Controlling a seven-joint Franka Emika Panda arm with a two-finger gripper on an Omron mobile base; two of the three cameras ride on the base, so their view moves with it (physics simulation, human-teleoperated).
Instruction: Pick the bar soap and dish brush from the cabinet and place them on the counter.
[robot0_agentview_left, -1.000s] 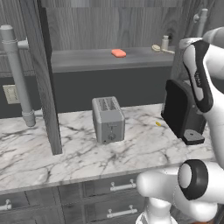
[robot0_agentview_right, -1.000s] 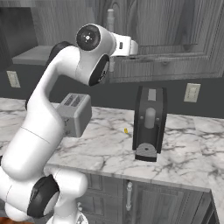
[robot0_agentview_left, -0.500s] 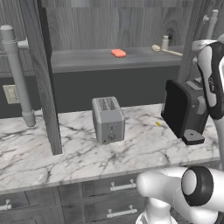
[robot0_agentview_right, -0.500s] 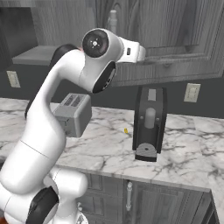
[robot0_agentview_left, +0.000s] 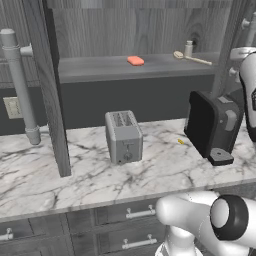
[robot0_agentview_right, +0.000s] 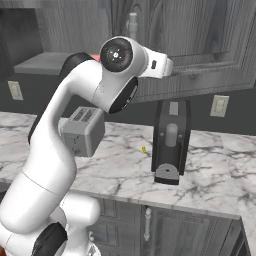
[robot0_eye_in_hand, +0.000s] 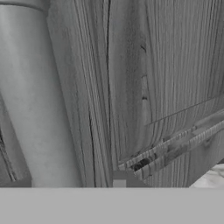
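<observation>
You are looking into the open cabinet (robot0_agentview_left: 150, 30) from the left base view: on its grey shelf (robot0_agentview_left: 100, 70) the soap (robot0_agentview_left: 135, 61) lies flat near the middle, and the brush (robot0_agentview_left: 191, 58) lies well to the right of it, round head to the left and handle running right toward the shelf's end. A small beige bottle (robot0_agentview_left: 188, 48) stands upright just behind the brush head. Neither thing has left the shelf. Below, the counter (robot0_agentview_left: 80, 180) carries a silver toaster (robot0_agentview_left: 123, 136) at its middle and a black coffee machine (robot0_agentview_left: 212, 127) to the right, with a tiny yellow speck (robot0_agentview_left: 180, 141) between them, nearer the machine. An open cabinet door (robot0_agentview_left: 50, 85) stands edge-on at the left, reaching down almost to the counter, and a long silver handle (robot0_agentview_left: 19, 85) hangs further left. In the right base view the arm reaches up to a partly open panelled door (robot0_agentview_right: 200, 45), its wrist hard against the lower edge, above the coffee machine. The hand view looks at wood grain from very close, a silver bar handle (robot0_eye_in_hand: 30, 96) running along the left side. You cannot tell how the gripper's jaws stand: the fingertips are not clearly visible in any view, and nothing is seen between them.
</observation>
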